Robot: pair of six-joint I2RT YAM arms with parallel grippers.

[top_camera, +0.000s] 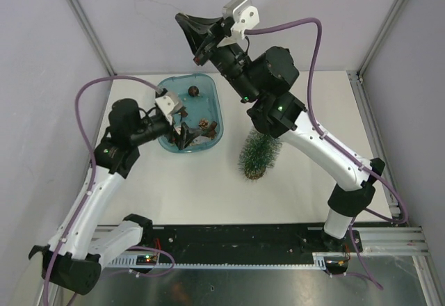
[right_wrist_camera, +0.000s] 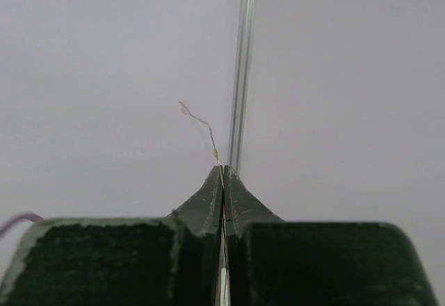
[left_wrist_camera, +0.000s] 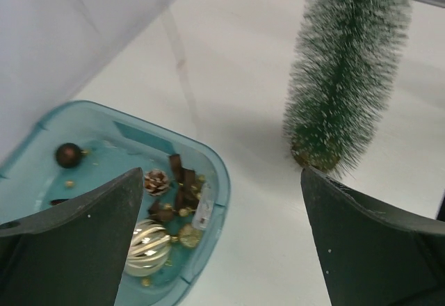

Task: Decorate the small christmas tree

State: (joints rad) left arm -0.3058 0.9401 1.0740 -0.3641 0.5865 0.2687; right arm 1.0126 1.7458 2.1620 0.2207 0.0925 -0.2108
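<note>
The small christmas tree (top_camera: 259, 154) (left_wrist_camera: 344, 69) stands upright on its brown base on the white table, right of the blue tray (top_camera: 217, 108) (left_wrist_camera: 104, 108); its top is hidden under my right arm. The tray holds a brown ball (left_wrist_camera: 68, 154), a pine cone (left_wrist_camera: 156, 180), a gold-striped ball (left_wrist_camera: 146, 247) and brown ribbon (left_wrist_camera: 181, 181). My left gripper (top_camera: 184, 135) (left_wrist_camera: 221, 174) hangs open over the tray, holding nothing. My right gripper (top_camera: 184, 22) (right_wrist_camera: 224, 170) is raised high toward the back wall, shut on a thin wire (right_wrist_camera: 198, 119) that sticks out past its tips.
Grey walls with metal corner posts (right_wrist_camera: 243, 62) close in the table at the back and sides. A black rail (top_camera: 243, 240) runs along the near edge by the arm bases. A small clear piece (left_wrist_camera: 203, 208) lies at the tray's front rim.
</note>
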